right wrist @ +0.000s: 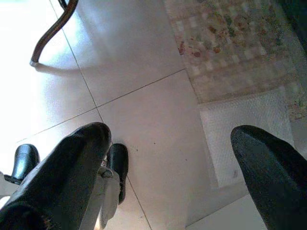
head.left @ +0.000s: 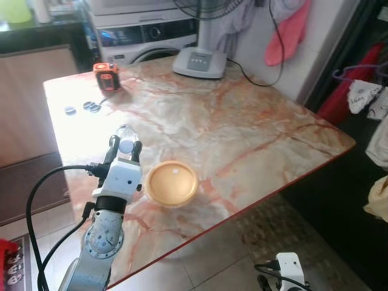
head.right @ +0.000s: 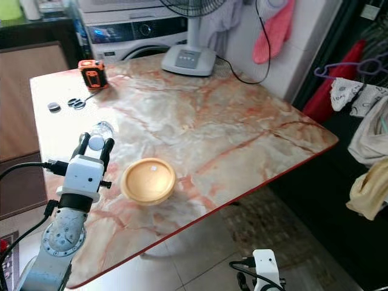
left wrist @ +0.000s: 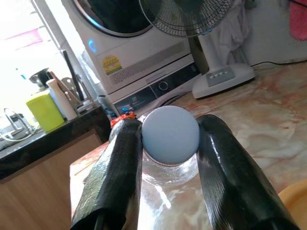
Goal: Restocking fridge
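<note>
- Left gripper clamps a clear bottle by its blue cap above the table.
- Right gripper hangs spread over the floor.
- Washer has a yellow sticker, unreadable.

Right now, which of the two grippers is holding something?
The left gripper: it is closed on the clear bottle at its pale blue cap, over the marble table. The right gripper hangs open above the floor.

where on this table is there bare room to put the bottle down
The widest bare stretch of the marble table runs from the yellow bowl out to the far right corner, bordered behind by the fan base. It is tighter at the back left, around the orange device and small dark caps. The left gripper holds the bottle beside the bowl.
</note>
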